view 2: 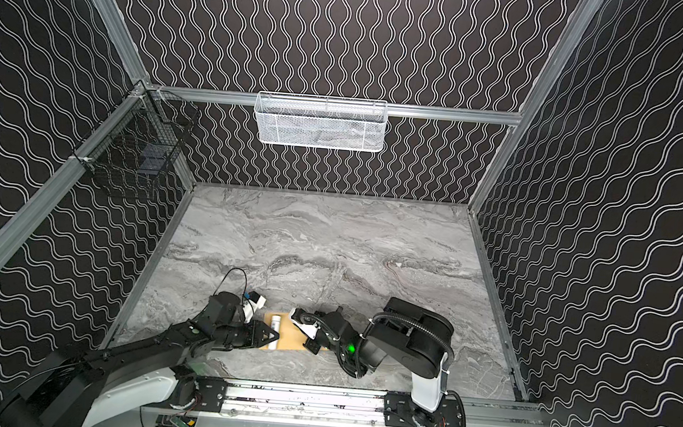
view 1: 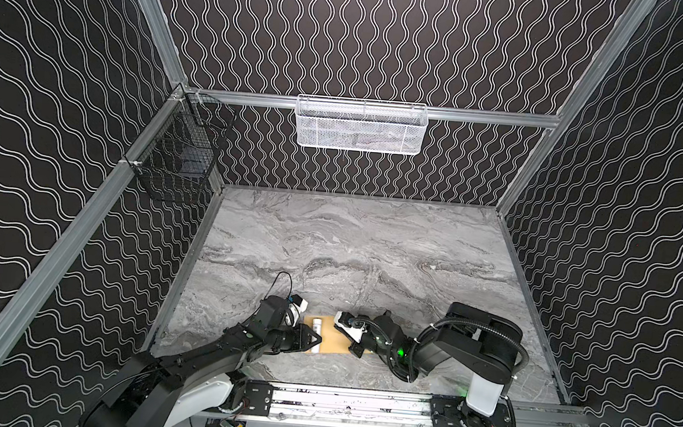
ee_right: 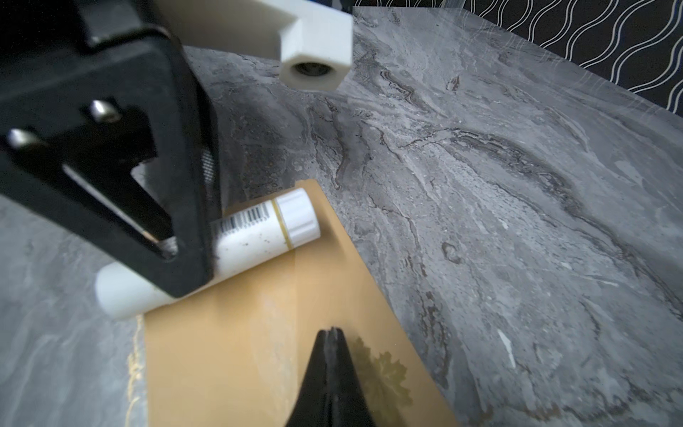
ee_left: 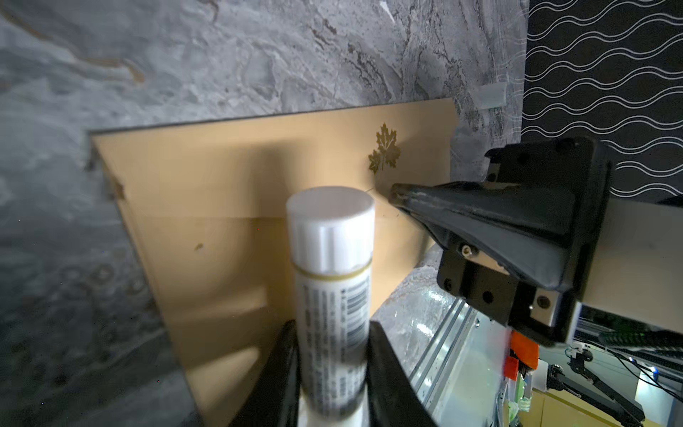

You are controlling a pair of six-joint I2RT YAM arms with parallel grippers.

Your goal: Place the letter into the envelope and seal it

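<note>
Worrying bit first: the left end effector [ee_left: 332, 334] is grasping a glue stick [ee_left: 330, 281] with its cap seemingly on, low over the envelope [ee_left: 207, 177]. Rubbing like that could skid the envelope across the surface [ee_right: 517, 185] without gluing anything. The right end effector [ee_right: 332, 332], clenched, pins the envelope by its gold leaf mark [ee_left: 384, 153]. Letter's nowhere visible, maybe inside; the flap's state is hard to read.
</note>
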